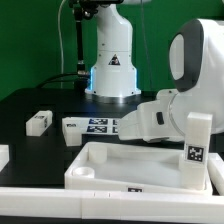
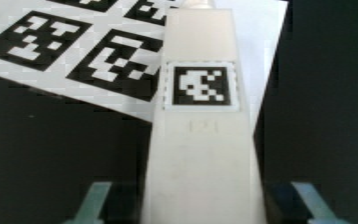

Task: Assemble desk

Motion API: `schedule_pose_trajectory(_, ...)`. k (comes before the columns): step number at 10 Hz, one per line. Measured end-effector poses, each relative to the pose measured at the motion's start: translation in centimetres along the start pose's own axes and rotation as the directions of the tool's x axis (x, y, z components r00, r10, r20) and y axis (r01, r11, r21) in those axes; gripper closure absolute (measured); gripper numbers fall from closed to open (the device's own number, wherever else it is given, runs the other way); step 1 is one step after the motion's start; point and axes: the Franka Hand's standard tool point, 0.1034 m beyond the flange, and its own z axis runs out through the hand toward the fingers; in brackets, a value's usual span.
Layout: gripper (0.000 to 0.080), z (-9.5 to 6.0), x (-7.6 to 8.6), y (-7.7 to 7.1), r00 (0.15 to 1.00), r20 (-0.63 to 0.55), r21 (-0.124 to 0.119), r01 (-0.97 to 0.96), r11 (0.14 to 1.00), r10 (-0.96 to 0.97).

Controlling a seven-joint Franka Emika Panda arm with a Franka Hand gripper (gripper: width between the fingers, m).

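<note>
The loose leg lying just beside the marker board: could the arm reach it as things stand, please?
Yes: the loose leg lies uncovered on the table, and the claw is already closed around it.

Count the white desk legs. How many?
3 surely: an upright leg at the tabletop's corner, two lying legs behind it. A white piece at the exterior view's left edge may be another.
</note>
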Motion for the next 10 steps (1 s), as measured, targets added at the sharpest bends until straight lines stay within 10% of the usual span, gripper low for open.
schedule_pose_trajectory(4, 0.0505, -5.1, -4.8, 2.3, 0.999, 0.016, 0.047, 0.038, 0.998, -0.038)
schedule_pose_trajectory(10, 0.0505, -8.6, -5.8, 4.7, 0.993, -0.115, 0.062, 0.037, 0.997, -0.029)
